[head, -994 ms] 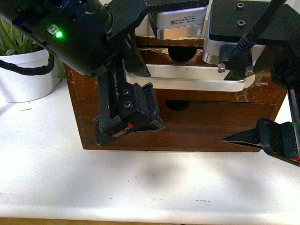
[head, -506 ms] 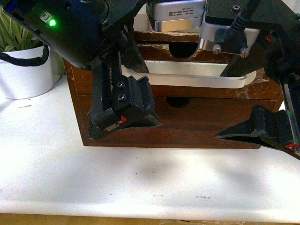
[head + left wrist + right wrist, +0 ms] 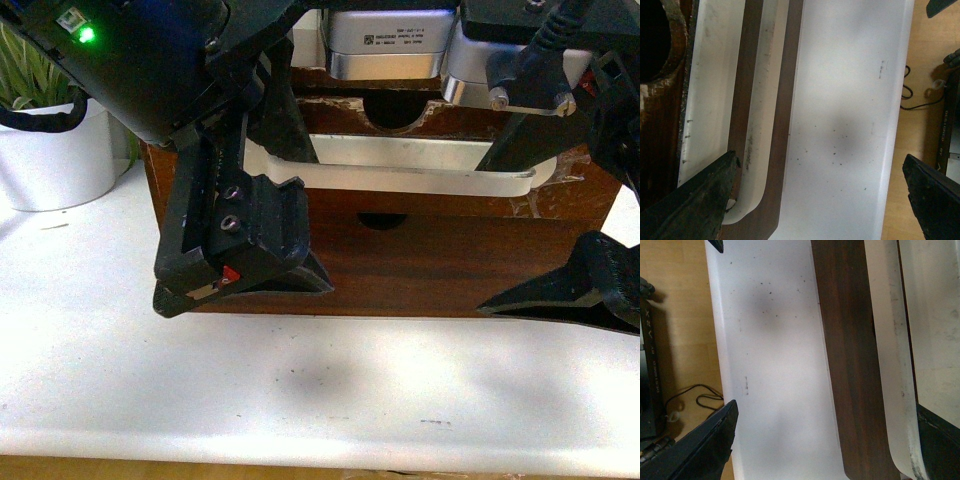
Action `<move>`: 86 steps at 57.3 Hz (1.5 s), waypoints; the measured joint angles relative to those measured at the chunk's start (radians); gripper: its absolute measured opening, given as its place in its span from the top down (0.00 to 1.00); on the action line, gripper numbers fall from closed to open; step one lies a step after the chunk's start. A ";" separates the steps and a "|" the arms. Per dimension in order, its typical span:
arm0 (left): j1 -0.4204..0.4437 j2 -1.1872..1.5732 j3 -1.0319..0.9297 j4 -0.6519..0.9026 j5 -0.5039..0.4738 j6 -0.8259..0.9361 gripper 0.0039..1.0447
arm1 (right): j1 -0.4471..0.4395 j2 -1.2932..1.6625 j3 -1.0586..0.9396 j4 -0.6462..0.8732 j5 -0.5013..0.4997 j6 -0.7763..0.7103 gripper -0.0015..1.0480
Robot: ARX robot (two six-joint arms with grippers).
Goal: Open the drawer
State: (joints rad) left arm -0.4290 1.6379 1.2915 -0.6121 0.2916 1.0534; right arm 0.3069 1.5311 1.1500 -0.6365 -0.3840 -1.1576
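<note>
A dark wooden cabinet stands on the white table. Its upper drawer has a scuffed front, a half-round notch and a long white handle. My left gripper is open in front of the handle's left end, one finger above it and one below. My right gripper is open at the handle's right end. In the left wrist view the left gripper is wide open, one finger beside the curved end of the handle. The right gripper spans the handle, empty.
A plain lower drawer front with no handle sits under the upper one. A white plant pot stands left of the cabinet. The table's front edge is near. Wooden floor with cables lies beyond it.
My left gripper has shifted left, with its lower finger now nearer the cabinet's left corner. The right arm has risen and its lower finger has moved slightly right. The drawer has come out slightly.
</note>
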 joint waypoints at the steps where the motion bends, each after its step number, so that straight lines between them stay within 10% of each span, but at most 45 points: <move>1: 0.000 -0.001 0.000 -0.002 0.000 0.002 0.06 | 0.000 0.000 0.000 -0.003 -0.001 -0.003 0.09; 37: -0.034 -0.081 -0.038 -0.156 0.002 0.098 0.06 | 0.016 -0.092 -0.038 -0.160 -0.022 -0.096 0.08; 86: 0.035 -0.246 -0.131 0.118 0.038 -0.015 0.06 | -0.103 -0.257 -0.130 -0.039 -0.208 -0.032 0.09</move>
State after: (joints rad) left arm -0.3939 1.3914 1.1603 -0.4942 0.3294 1.0386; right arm 0.2043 1.2739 1.0203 -0.6750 -0.5915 -1.1892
